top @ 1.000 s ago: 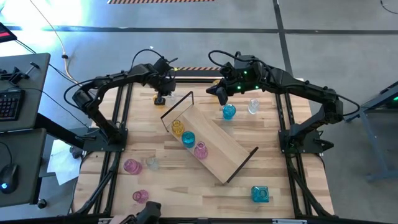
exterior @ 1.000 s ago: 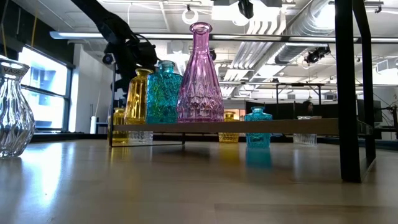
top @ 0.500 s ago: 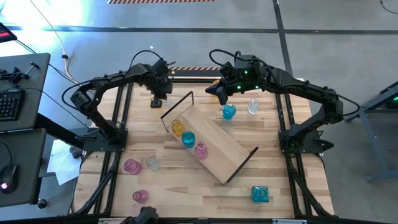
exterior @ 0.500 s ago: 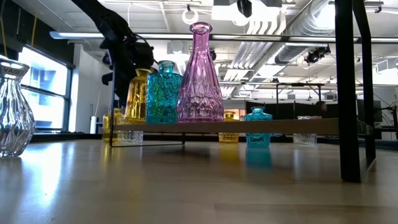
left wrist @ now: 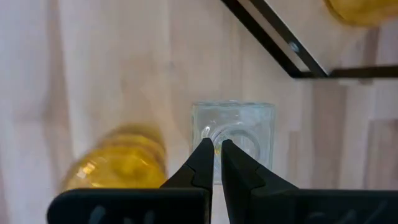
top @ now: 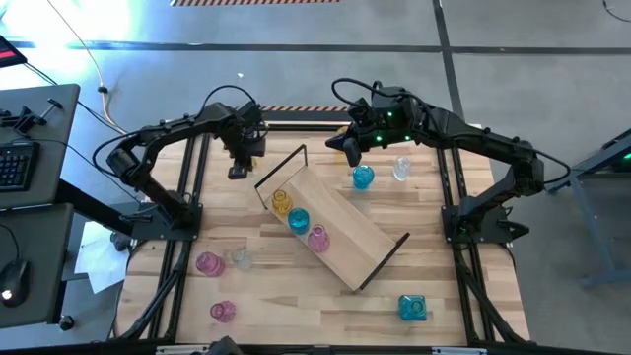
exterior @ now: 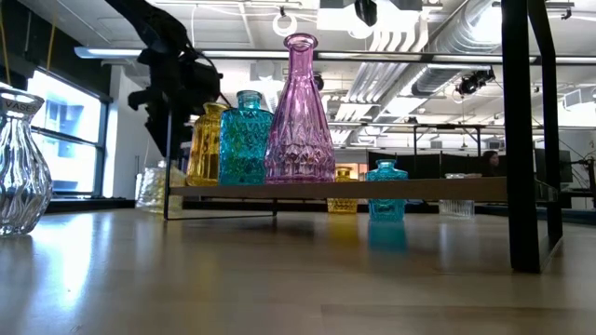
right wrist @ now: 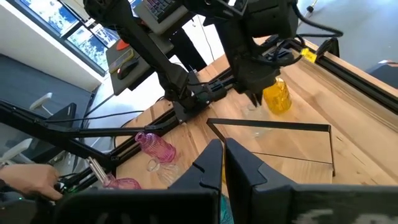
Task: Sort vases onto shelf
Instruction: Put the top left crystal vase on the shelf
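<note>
The shelf (top: 340, 225) lies slantwise across the table, with an amber vase (top: 282, 202), a teal vase (top: 298, 219) and a pink vase (top: 317, 238) standing on it. My left gripper (left wrist: 214, 148) points down beyond the shelf's far left end and is shut on a small clear square vase (left wrist: 233, 127). An amber vase (left wrist: 118, 165) stands right beside that one. My right gripper (top: 345, 148) hangs shut, high above the table's far side, with nothing in it. My left gripper pinches the rim of the clear vase's round mouth (left wrist: 231, 138) between its two fingertips. The fingers come from above and point almost straight down. The vase (exterior: 154, 189) hangs upright below them. Whether its base is off the table, I cannot tell.
Loose vases stand on the table: teal (top: 363, 177) and clear (top: 401, 169) at the far right, pink (top: 208, 263) and clear (top: 240, 259) at the left, pink (top: 223, 311) near left, teal (top: 412, 308) near right. A clear vase (exterior: 19, 158) stands close to the low camera.
My left gripper has moved toward the table's left and near edges, away from the shelf's far end, tipping steeper downward and rolling a little. The clear vase has gone along with it, leftward across the low view.
</note>
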{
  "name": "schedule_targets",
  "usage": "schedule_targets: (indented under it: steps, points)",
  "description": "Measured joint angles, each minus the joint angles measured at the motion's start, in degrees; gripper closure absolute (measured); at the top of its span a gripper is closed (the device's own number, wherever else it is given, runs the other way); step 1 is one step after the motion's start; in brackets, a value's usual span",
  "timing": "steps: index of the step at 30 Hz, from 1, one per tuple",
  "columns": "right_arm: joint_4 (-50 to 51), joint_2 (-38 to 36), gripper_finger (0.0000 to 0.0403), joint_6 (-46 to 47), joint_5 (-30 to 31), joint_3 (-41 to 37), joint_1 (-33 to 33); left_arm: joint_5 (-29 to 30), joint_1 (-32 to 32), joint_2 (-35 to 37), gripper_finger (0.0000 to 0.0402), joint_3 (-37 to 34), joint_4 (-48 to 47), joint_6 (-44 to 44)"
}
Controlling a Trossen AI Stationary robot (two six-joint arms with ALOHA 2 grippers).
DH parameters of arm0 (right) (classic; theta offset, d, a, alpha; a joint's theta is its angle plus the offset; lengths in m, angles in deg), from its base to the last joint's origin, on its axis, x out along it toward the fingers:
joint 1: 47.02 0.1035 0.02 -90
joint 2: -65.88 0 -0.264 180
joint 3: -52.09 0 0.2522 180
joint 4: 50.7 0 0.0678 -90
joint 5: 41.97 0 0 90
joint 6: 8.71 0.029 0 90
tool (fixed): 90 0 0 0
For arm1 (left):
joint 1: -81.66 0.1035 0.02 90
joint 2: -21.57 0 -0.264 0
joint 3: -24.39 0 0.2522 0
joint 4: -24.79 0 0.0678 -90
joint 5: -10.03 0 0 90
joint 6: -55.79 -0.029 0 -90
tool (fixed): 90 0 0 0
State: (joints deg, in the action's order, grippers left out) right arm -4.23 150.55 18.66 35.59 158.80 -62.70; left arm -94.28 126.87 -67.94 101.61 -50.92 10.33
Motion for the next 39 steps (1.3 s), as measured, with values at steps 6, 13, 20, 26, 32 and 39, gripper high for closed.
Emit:
schedule_targets:
  steps: [6, 13, 20, 26, 32, 39]
  points:
    - [0.02, 0.00, 0.0403, -0.41, 0.00, 0.00, 0.00, -0.26, 0.00, 0.11, 0.0397, 0.13, -3.64, 1.53]
    - [0.02, 0.00, 0.0403, -0.43, -0.11, 0.00, 0.00, -0.43, -0.49, 0.40, 0.0397, 0.22, -6.66, 2.39]
    - [0.02, 0.00, 0.0403, -0.65, -0.17, 0.00, 0.00, -0.85, -1.96, 4.43, 0.0397, 0.30, -9.13, 4.76]
    - [0.02, 0.00, 0.0403, -0.86, -0.20, 0.00, 0.00, -4.71, -3.14, 10.01, 0.0397, 0.33, -9.27, 9.07]
    - [0.02, 0.00, 0.0403, -1.50, -0.24, 0.00, 0.00, -4.70, -4.46, 13.50, 0.0397, 0.35, -9.39, 12.34]
    - [0.02, 0.00, 0.0403, -1.74, -0.95, 0.00, 0.29, -4.37, -6.67, 13.49, 0.0397, -2.95, -10.00, 13.96]
